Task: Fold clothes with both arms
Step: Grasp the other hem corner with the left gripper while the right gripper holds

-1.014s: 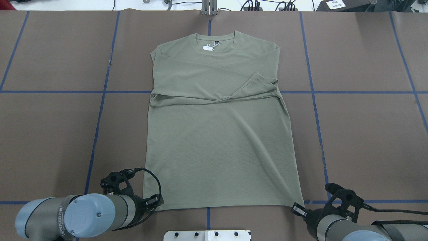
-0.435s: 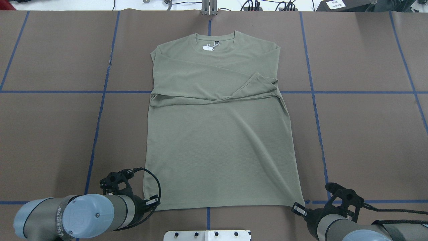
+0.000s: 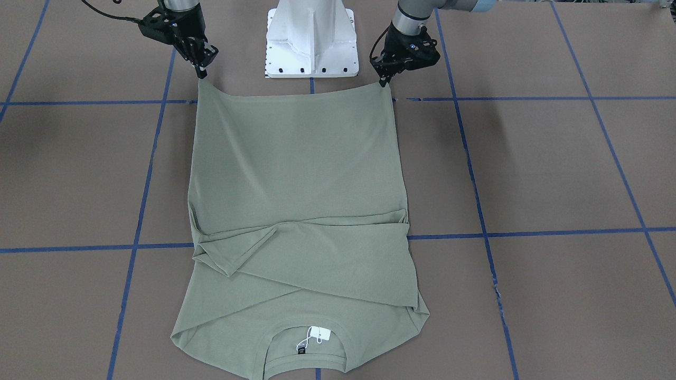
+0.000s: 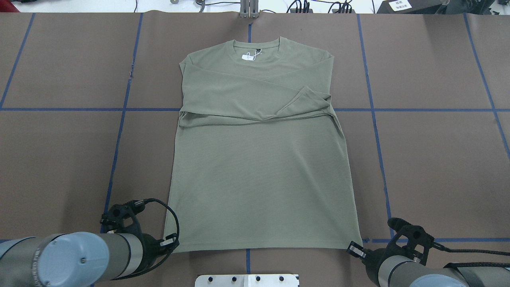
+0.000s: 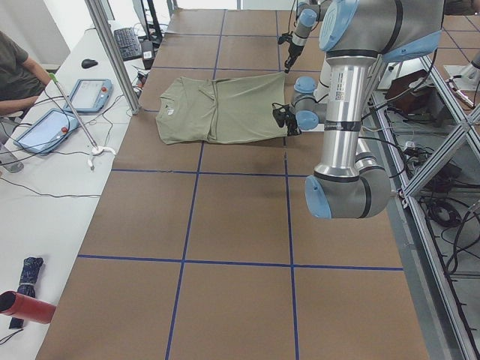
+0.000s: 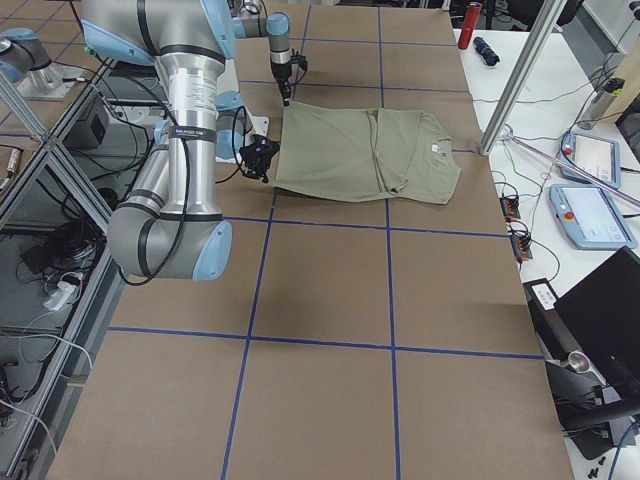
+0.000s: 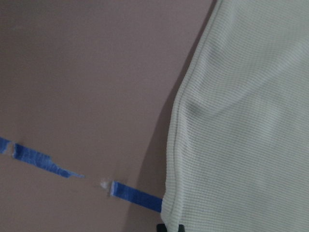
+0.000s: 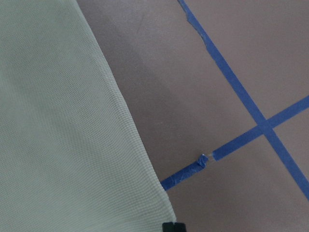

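The sage-green long-sleeved shirt [image 4: 259, 167] lies flat on the brown table. Its collar and white tag [image 4: 248, 57] point away from me, and both sleeves are folded across the chest. My left gripper [image 4: 173, 244] is shut on the near left hem corner, seen on the right side of the front-facing view [image 3: 381, 82]. My right gripper [image 4: 354, 249] is shut on the near right hem corner [image 3: 201, 74]. Between them the hem runs straight and slightly lifted. In each wrist view, the cloth [image 7: 241, 121] [image 8: 63, 121] ends at black fingertips [image 7: 169, 227] [image 8: 174, 226].
The white pedestal base [image 3: 311, 37] stands between the arms, just behind the hem. Blue tape lines [image 4: 119, 131] mark a grid on the brown table cover. A person [image 5: 15, 71] sits at a side table with tablets [image 5: 90, 94] beyond the collar end.
My left gripper has shut on its hem corner and lifted it slightly, and the cloth is smoother. The right gripper has hardly moved.
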Controlling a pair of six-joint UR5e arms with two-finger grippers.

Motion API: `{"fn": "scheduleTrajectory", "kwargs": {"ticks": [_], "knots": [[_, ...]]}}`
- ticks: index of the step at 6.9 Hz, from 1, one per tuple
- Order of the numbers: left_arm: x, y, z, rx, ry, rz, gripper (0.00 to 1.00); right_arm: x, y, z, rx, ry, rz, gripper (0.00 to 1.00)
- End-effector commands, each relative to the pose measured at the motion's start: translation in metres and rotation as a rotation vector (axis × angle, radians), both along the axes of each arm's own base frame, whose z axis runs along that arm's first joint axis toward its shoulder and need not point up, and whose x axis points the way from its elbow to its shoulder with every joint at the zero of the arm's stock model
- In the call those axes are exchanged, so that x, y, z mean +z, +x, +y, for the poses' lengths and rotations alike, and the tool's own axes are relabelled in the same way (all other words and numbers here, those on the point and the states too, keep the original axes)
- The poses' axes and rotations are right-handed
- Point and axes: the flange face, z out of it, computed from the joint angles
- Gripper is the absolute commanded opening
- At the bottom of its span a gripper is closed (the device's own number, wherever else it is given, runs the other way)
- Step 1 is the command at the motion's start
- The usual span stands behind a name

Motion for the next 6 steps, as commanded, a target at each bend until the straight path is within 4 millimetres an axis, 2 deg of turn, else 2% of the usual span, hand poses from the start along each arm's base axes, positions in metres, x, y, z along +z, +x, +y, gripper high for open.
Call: {"fn": "scheduleTrajectory", "kwargs": {"ticks": [1, 2, 3, 4, 5, 6], "knots": [[-0.019, -0.036, 0.008, -0.013, -0.032, 0.043, 0.00, -0.015, 0.009, 0.010, -0.027, -0.002, -0.007, 0.00], [-0.040, -0.044, 0.011, -0.009, -0.035, 0.090, 0.00, -0.033, 0.023, 0.010, -0.037, -0.015, -0.016, 0.00], [-0.063, -0.040, 0.008, -0.011, -0.032, 0.142, 0.00, -0.047, 0.037, -0.008, 0.006, -0.017, -0.045, 0.00], [-0.080, -0.045, -0.017, -0.057, -0.016, 0.179, 0.00, -0.056, 0.040, -0.026, 0.048, -0.016, -0.067, 0.00], [-0.098, -0.061, -0.064, -0.129, 0.056, 0.203, 0.00, -0.066, 0.047, -0.051, 0.073, -0.044, -0.088, 0.00], [-0.094, -0.059, -0.110, -0.144, 0.156, 0.154, 0.00, -0.072, 0.043, -0.076, 0.072, -0.022, -0.093, 0.00]]}}
